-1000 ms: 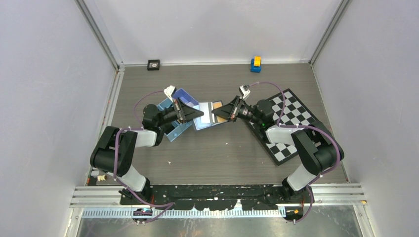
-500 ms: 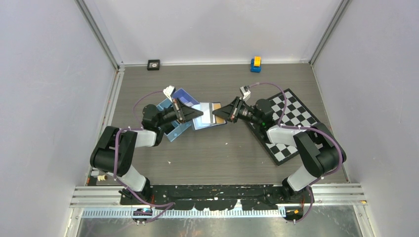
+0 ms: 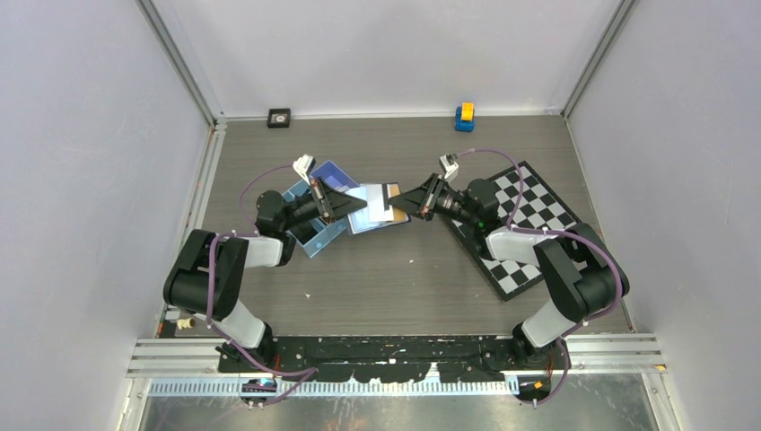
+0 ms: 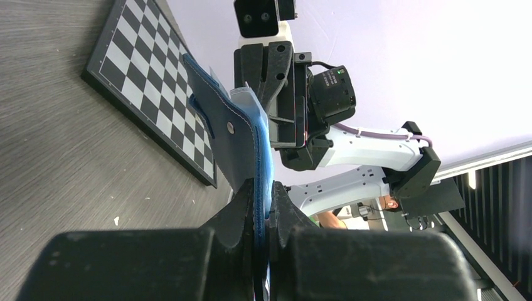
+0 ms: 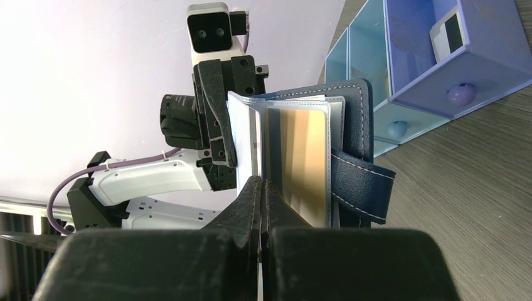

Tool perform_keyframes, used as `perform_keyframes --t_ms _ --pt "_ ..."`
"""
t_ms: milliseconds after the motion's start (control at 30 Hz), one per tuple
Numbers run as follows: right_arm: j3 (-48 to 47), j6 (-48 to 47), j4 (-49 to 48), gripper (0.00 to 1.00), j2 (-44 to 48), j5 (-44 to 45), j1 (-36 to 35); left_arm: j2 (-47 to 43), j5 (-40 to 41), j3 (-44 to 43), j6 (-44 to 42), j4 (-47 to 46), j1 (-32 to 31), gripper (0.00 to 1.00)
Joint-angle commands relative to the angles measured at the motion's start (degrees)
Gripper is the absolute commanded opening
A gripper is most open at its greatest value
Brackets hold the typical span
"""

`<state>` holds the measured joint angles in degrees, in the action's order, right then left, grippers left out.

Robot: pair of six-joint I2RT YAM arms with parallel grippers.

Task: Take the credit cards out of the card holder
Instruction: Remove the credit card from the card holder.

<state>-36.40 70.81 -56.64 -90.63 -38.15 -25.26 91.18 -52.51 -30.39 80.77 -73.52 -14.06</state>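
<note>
The navy card holder [image 3: 366, 208] hangs open above the table between my two grippers. My left gripper [image 3: 356, 206] is shut on its left edge; in the left wrist view the jaws [image 4: 263, 199] pinch the holder's blue edge [image 4: 221, 122]. In the right wrist view the holder [image 5: 359, 182] shows an orange-gold card [image 5: 305, 164] in its pocket and a white card [image 5: 243, 141] standing out at its left. My right gripper [image 5: 262, 185] is shut on that white card's edge. From above, my right gripper [image 3: 403, 200] holds a card with a dark stripe [image 3: 391, 191].
A light-blue and purple three-compartment tray [image 3: 316, 235] lies under the left arm; it holds a striped card [image 5: 449, 30]. A chessboard [image 3: 525, 229] lies under the right arm. A blue-yellow toy [image 3: 464, 116] and a small black square [image 3: 279, 118] sit by the back wall.
The right gripper has moved slightly up and right with the card. The card still shows a dark stripe. The left gripper shifted slightly left with the holder.
</note>
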Motion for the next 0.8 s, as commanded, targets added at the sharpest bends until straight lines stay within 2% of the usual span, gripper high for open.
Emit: perform_keyframes --t_ms 0,167,267,367,533,767 --pt "0.2 0.5 -3.1 0.01 0.9 1.0 0.4 -0.6 -0.2 0.1 0.3 -4.9 0.4 0.0" --pt "-0.3 1.5 -5.1 0.01 0.2 -0.5 0.5 -0.2 -0.4 0.1 0.6 -4.9 0.5 0.0" --pt "-0.8 4.3 -11.3 0.17 -1.0 -2.6 -0.6 0.5 -0.6 -0.1 1.7 -6.6 0.5 0.0" --pt "-0.8 4.3 -11.2 0.25 -1.3 -2.8 -1.0 1.0 -0.7 -0.2 2.5 -7.8 0.5 0.0" --pt "-1.2 4.6 -11.1 0.32 -2.3 -2.9 -1.0 0.7 -1.3 -0.5 3.7 -8.5 0.4 0.0" --pt "-1.6 5.3 -11.1 0.36 -3.5 -3.0 -1.0 -1.4 -1.4 -0.3 3.3 -8.5 0.1 0.0"
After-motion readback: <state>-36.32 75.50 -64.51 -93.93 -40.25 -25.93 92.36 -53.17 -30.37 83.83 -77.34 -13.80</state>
